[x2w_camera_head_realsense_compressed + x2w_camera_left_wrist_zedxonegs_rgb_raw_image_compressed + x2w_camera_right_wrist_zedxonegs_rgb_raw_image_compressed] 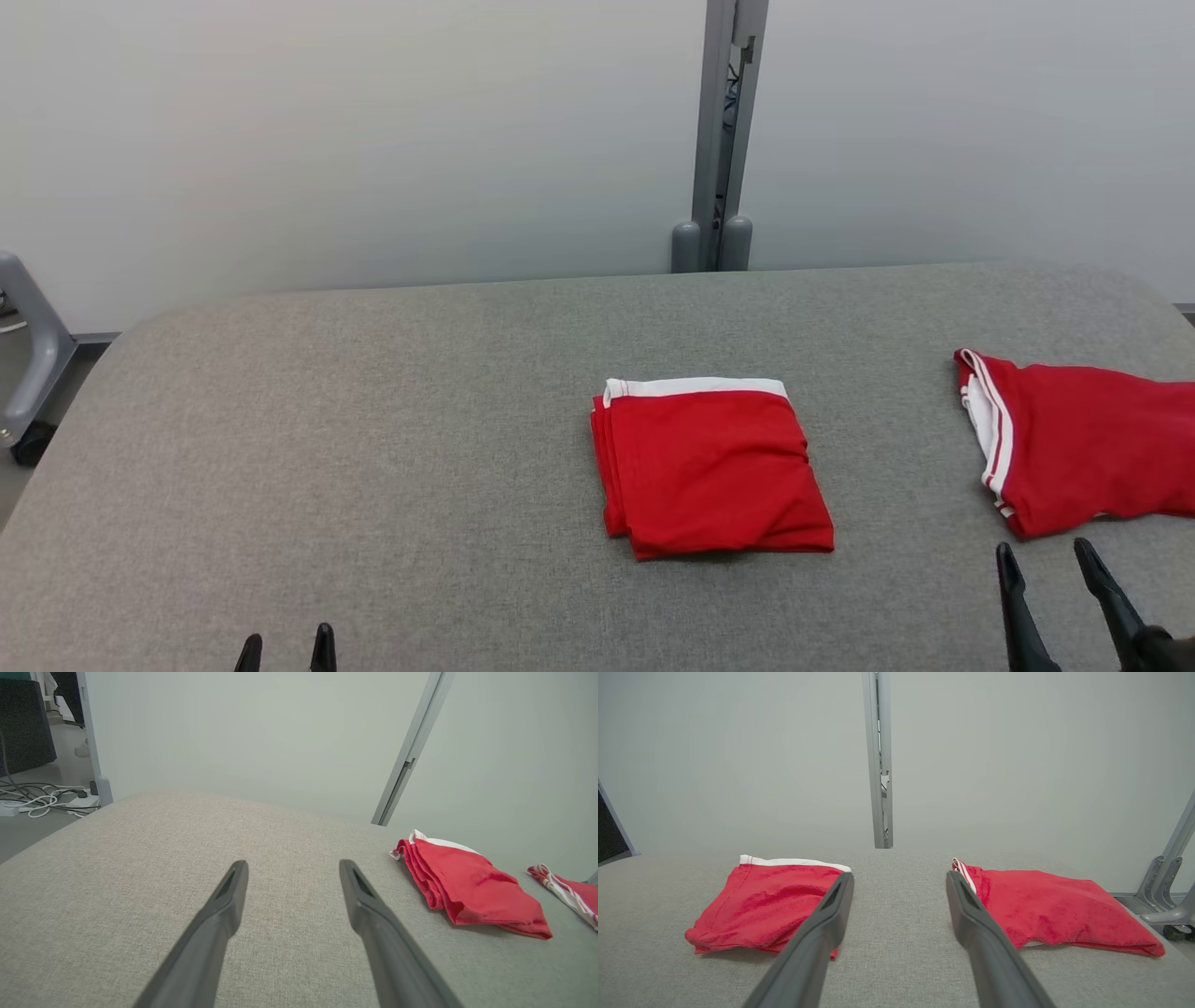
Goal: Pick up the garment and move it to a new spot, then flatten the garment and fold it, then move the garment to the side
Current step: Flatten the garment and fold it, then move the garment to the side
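A red garment with a white band (711, 462) lies folded into a neat square at the middle of the grey table (373, 448); it is also in the left wrist view (472, 889) and the right wrist view (766, 905). My left gripper (286, 651) stands open at the table's near left, well away from it, with nothing between its fingers (219, 914). My right gripper (1046, 560) is open at the near right, its fingers (831, 905) empty, short of the folded garment and a second red piece.
A second red garment with white striped trim (1083, 448) lies folded at the table's right edge, also in the right wrist view (1055, 910). A grey post (724, 140) stands behind the table against a pale wall. Cables (37, 798) lie on the floor at left.
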Robot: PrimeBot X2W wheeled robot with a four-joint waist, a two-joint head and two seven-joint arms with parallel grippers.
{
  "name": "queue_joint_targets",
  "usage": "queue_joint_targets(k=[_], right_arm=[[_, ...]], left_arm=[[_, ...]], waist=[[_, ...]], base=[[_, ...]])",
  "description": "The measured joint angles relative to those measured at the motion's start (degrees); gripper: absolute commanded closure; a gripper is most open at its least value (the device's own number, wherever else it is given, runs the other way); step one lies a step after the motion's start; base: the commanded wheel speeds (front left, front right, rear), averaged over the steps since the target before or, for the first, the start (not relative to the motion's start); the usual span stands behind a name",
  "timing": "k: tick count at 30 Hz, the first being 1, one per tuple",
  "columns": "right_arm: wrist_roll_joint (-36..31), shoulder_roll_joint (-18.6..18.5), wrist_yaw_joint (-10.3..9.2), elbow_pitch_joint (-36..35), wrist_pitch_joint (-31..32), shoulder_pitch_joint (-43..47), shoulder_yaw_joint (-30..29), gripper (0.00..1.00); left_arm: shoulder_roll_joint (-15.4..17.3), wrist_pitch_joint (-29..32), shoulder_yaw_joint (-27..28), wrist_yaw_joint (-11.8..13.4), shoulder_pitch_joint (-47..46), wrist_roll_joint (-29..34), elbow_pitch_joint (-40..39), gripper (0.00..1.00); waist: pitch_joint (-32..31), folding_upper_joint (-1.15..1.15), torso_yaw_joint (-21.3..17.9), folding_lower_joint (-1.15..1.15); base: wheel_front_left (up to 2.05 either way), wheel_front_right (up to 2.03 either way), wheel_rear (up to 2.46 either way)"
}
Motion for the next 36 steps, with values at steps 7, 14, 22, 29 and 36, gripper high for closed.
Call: queue_joint_targets(k=[7, 14, 22, 29, 36], right_arm=[[-3.88, -0.34, 0.00, 1.09, 0.01, 3.94, -3.41, 0.00], [-4.54, 0.34, 0.01, 1.82, 0.01, 4.05, -3.37, 0.00], [-4.37, 0.07, 0.01, 2.36, 0.01, 2.38, -3.16, 0.00], [9.48, -1.85, 0.02, 6.81, 6.35, -8.60, 0.78, 0.00], [17.40, -4.24, -0.01, 15.99, 31.88, -26.63, -0.68, 0.00]], left_arm=[[-0.01, 0.00, 0.27, -2.01, 1.07, 1.46, 1.72, 0.00], [-0.02, 0.00, -0.12, -2.42, 1.22, 1.44, 2.16, 0.00], [-0.01, 0.00, -0.67, -2.41, 1.28, 1.35, 2.20, 0.00], [0.02, 0.00, -2.74, -2.49, -0.78, 1.37, 1.56, 0.00], [-0.09, 0.00, -7.67, -3.50, -9.04, 1.04, 2.61, 0.00]], waist=[[-1.65, 0.00, -0.61, 0.00], [-2.06, 0.00, 0.55, 0.00], [-1.70, 0.00, 1.41, 0.00], [1.33, 0.00, 2.19, 0.00], [8.28, 0.00, 4.89, 0.00]], base=[[0.00, 0.00, 0.00], [0.00, 0.00, 0.00], [0.00, 0.00, 0.00], [0.00, 0.00, 0.00], [0.00, 0.00, 0.00]])
